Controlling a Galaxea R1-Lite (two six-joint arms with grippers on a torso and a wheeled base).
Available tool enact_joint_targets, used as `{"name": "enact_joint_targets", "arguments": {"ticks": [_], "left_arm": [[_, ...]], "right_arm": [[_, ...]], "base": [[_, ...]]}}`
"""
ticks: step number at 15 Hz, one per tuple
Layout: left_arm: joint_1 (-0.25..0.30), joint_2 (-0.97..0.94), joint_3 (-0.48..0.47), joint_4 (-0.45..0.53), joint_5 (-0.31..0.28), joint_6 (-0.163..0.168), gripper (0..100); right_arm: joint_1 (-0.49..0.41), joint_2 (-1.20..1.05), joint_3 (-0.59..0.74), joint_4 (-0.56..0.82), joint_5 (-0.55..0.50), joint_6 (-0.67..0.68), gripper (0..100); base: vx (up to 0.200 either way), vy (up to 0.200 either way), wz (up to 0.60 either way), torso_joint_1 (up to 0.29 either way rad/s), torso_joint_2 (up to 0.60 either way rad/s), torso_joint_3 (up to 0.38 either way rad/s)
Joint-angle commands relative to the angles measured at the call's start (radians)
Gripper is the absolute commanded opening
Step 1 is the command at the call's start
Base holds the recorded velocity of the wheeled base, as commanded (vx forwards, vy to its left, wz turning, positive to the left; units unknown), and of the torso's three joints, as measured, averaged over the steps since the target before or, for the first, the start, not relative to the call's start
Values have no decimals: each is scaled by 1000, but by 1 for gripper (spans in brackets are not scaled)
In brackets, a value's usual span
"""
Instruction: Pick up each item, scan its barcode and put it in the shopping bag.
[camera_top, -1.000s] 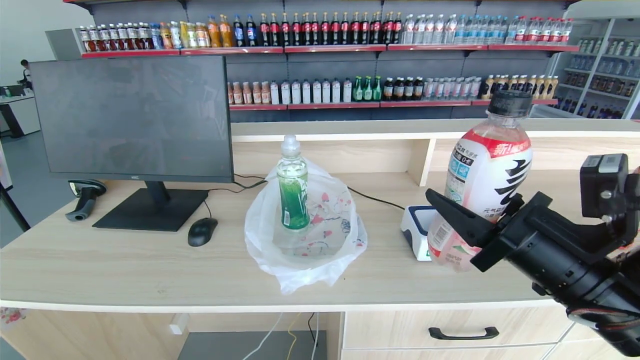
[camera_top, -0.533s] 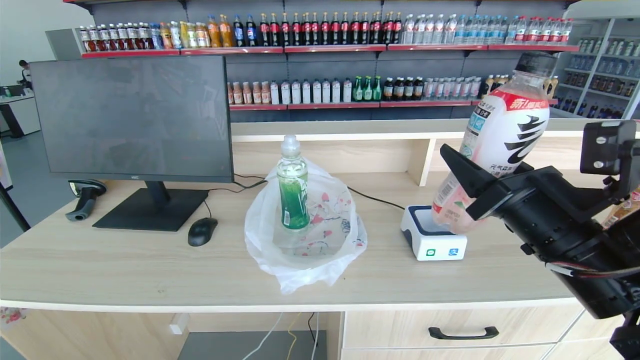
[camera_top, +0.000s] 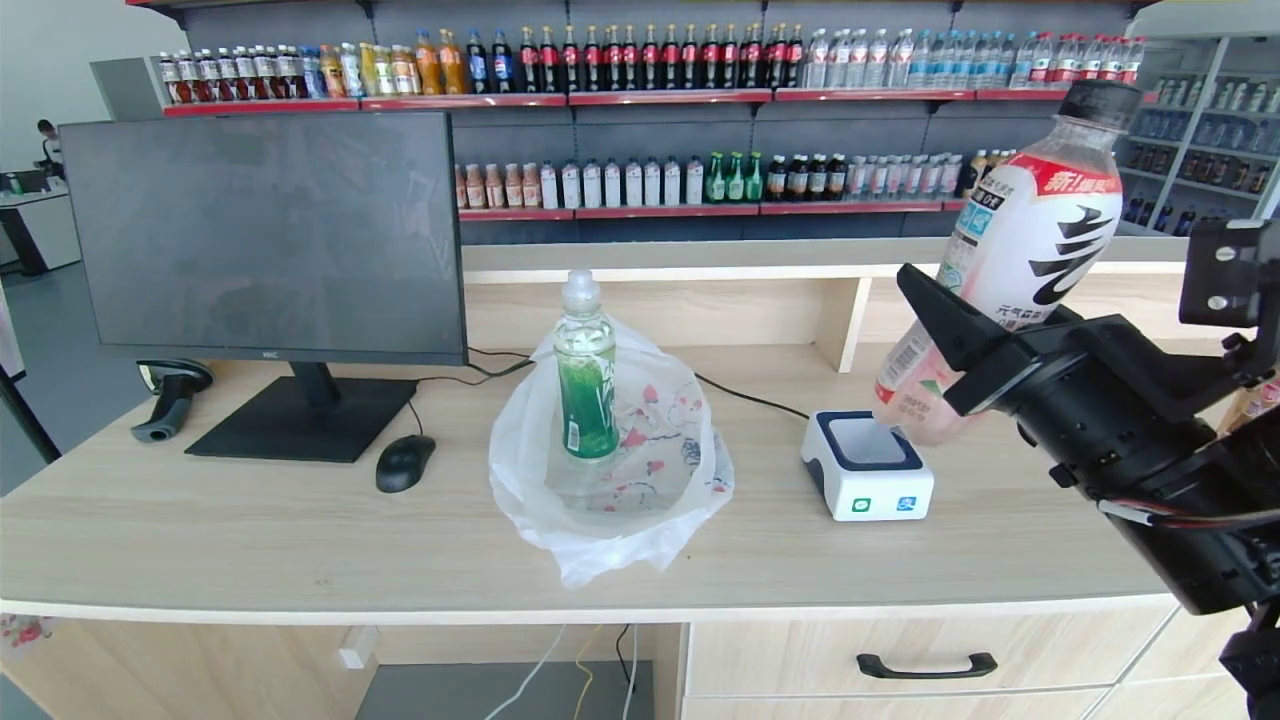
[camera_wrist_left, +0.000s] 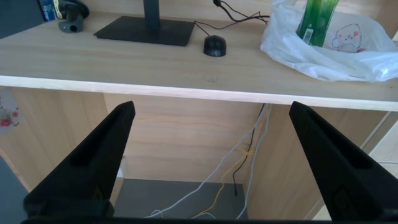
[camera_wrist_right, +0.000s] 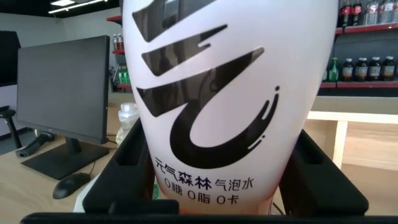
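My right gripper (camera_top: 985, 340) is shut on a white-labelled drink bottle (camera_top: 1010, 260) with a black cap, held tilted above and just right of the small white barcode scanner (camera_top: 866, 478) on the counter. The bottle (camera_wrist_right: 214, 106) stands between the dark fingers (camera_wrist_right: 121, 168) in the right wrist view. A white plastic shopping bag (camera_top: 610, 470) lies at mid-counter with a green bottle (camera_top: 585, 375) standing upright in it. My left gripper (camera_wrist_left: 208, 162) hangs open below the counter's front edge, nothing between its fingers; the bag (camera_wrist_left: 329, 43) and green bottle (camera_wrist_left: 316, 22) lie beyond it.
A monitor (camera_top: 265, 240) stands at the counter's left with a mouse (camera_top: 404, 463) in front and a handheld scanner (camera_top: 170, 398) beside it. A cable runs behind the bag. Shelves of bottles (camera_top: 640, 60) line the back wall. A raised ledge (camera_top: 840, 255) borders the counter's far side.
My right gripper has lifted the white-labelled bottle up and to the right, tilting it, so the barcode scanner underneath is now uncovered. The bag and green bottle have not moved.
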Motion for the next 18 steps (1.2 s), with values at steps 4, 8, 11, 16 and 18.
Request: {"name": "enact_joint_targets", "arguments": {"ticks": [4, 8, 11, 16, 18], "left_arm": [[0, 0, 0, 0, 2, -2, 100], [0, 0, 0, 0, 0, 0, 100], [0, 0, 0, 0, 0, 0, 100], [0, 0, 0, 0, 0, -2, 100], [0, 0, 0, 0, 2, -2, 100]], "right_arm": [[0, -27, 6, -1, 0, 0, 0], [0, -1, 0, -1, 0, 0, 0], [0, 6, 3, -1, 0, 0, 0], [-5, 16, 14, -1, 0, -2, 0], [-4, 22, 18, -1, 0, -2, 0]], "base": [[0, 50, 0, 1, 1, 1], [0, 200, 0, 4, 1, 7], [0, 0, 0, 0, 0, 0], [160, 0, 0, -2, 1, -1], [200, 0, 0, 12, -2, 0]]}}
